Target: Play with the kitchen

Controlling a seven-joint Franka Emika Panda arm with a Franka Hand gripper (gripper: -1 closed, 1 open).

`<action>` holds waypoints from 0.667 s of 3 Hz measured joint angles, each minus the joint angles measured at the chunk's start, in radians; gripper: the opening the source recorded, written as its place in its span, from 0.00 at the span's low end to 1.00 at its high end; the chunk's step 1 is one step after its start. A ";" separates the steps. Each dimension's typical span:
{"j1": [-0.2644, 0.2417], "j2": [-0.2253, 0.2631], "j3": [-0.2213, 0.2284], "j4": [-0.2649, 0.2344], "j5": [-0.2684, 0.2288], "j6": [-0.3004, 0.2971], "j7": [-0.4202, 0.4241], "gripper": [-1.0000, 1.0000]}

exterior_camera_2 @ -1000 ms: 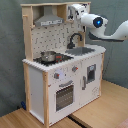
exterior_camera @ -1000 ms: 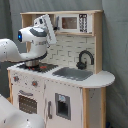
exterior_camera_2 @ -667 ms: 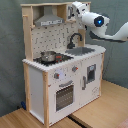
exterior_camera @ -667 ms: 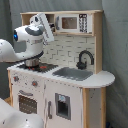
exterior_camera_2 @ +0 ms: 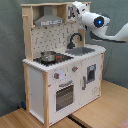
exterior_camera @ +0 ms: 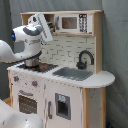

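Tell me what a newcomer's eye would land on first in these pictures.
The toy kitchen dominates both exterior views, white and light wood, standing on a wooden floor before a grey curtain. Next comes the white robot arm, raised to the upper shelf near the microwave, its end effector up by the top edge. Lower down, a metal pot sits on the stovetop beside the sink with its black faucet.

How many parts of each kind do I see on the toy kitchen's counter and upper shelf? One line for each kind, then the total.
Black curved faucet: 1
Grey sink basin: 1
Metal pot on the stovetop: 1
Small white microwave: 1
Grey hood: 1
Total: 5
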 joint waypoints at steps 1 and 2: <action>0.028 -0.020 -0.004 -0.001 0.000 -0.047 0.000 1.00; 0.076 -0.062 0.003 -0.001 -0.001 -0.112 -0.044 1.00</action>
